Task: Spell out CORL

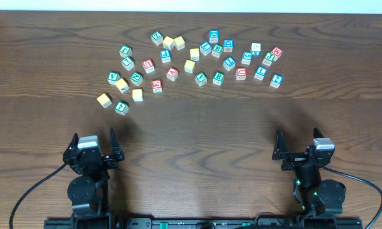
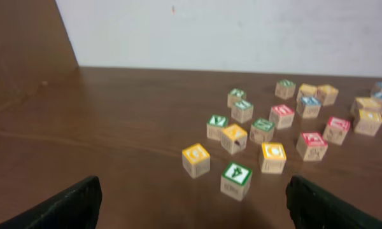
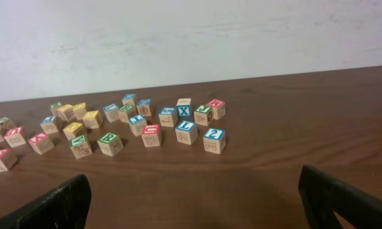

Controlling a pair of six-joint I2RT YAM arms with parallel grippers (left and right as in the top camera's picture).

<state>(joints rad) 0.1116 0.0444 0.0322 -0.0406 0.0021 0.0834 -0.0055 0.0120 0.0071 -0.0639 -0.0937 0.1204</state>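
Left gripper (image 1: 93, 137) and right gripper (image 1: 297, 138) sit at the tabletop's (image 1: 197, 127) near edge, jaws spread wide, holding nothing; scattered letter cubes (image 1: 190, 65) lie well apart, farther back.

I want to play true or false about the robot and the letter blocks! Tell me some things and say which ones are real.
1. The left gripper and the right gripper are both open and empty. True.
2. The letter cubes are stacked in a tower. False: they lie scattered singly on the table.
3. A blue L cube sits next to a blue 2 cube. True.
4. The left gripper is touching a cube. False: even the nearest one, a green cube, lies apart from it.
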